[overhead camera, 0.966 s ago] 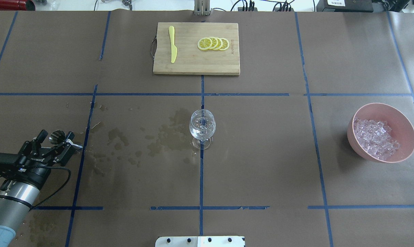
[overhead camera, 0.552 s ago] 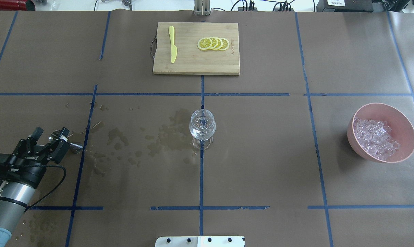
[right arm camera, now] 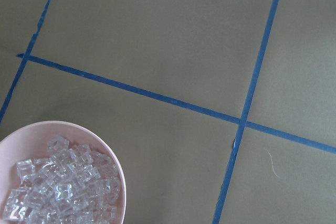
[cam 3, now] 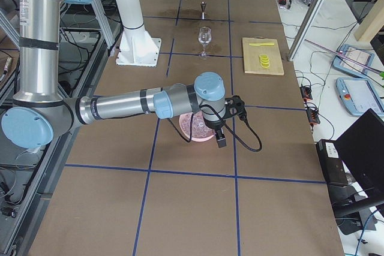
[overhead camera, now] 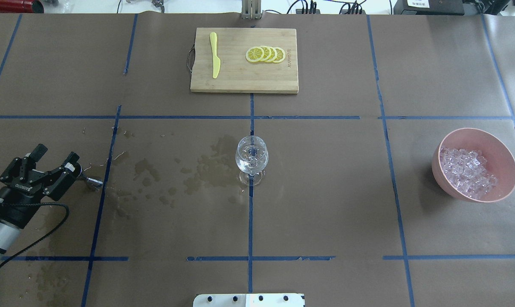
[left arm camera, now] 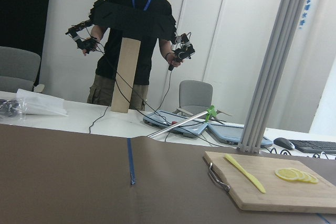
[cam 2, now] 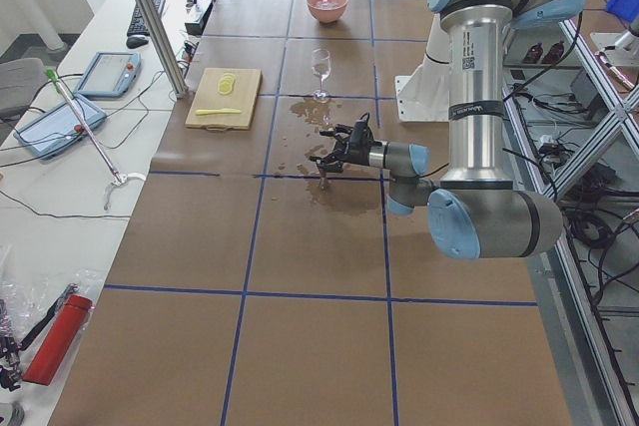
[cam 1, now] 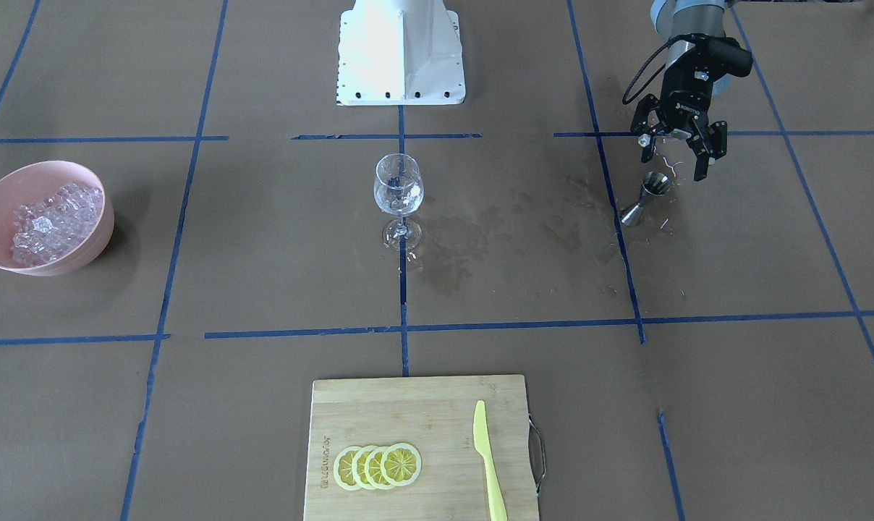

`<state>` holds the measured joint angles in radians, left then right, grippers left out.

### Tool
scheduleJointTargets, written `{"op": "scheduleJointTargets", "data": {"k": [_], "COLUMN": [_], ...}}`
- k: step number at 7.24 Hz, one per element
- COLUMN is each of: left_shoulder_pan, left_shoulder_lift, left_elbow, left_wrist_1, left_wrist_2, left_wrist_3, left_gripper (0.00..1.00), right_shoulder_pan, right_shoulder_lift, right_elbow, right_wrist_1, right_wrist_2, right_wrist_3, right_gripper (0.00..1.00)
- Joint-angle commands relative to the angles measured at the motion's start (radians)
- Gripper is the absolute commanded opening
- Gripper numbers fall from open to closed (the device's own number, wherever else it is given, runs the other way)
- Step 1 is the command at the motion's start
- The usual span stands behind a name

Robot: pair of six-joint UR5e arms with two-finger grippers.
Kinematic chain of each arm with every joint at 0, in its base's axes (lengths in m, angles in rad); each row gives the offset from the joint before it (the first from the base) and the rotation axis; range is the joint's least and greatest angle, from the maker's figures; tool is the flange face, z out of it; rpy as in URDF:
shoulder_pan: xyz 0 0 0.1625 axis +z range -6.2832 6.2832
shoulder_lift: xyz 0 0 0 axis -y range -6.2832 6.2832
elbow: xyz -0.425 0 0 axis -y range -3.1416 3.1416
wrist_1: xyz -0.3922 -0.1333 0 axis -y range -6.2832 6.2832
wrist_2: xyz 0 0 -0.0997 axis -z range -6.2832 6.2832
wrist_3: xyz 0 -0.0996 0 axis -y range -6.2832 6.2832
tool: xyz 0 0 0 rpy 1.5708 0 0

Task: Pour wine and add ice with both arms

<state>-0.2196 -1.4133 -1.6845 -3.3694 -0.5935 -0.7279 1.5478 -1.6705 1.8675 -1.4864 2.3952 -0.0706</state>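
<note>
The left claw hangs wide and empty just beside the jigger. Seen from overhead, the jigger stands at the glass's 9 o'clock, probably so it is clear of the pouring spot. The ice is heaped in the bowl at the glass's 3 o'clock on the worktop. The right claw hovers beside that bowl, probably to fetch ice. It is wide open. A finger covers the jigger's top from overhead, and the glass's fill is hard to make out.
</note>
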Motion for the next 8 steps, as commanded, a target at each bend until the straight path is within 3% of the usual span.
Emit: {"op": "scheduleJointTargets", "data": {"k": [1, 3, 5, 6, 8], "left_shoulder_pan": [-0.223, -0.492, -0.767, -0.905, -1.041], "left_shoulder_lift": [0.004, -0.015, -0.041, -0.096, -0.125], "left_elbow": [-0.007, -0.034, -0.034, -0.029, -0.009], "left_wrist_1": [0.132, 0.365, 0.517, 0.674, 0.814], "left_wrist_2": [-0.290, -0.670, -1.039, -1.233, -1.345], "left_wrist_3": [0.094, 0.182, 0.234, 0.240, 0.243], "left_gripper": [0.99, 0.99, 1.00, 1.00, 1.00], "right_shoulder_pan": [0.000, 0.000, 0.000, 0.000, 0.000], "right_shoulder_lift": [0.000, 0.000, 0.000, 0.000, -0.002], "right_elbow": [0.001, -0.001, -0.001, -0.001, -0.002], "right_wrist_1": [0.000, 0.000, 0.000, 0.000, 0.000], "right_wrist_2": [0.001, 0.001, -0.001, -0.001, -0.001], "right_wrist_3": [0.000, 0.000, -0.002, -0.002, -0.002], "right_gripper": [1.00, 1.00, 1.00, 1.00, 1.00]}}
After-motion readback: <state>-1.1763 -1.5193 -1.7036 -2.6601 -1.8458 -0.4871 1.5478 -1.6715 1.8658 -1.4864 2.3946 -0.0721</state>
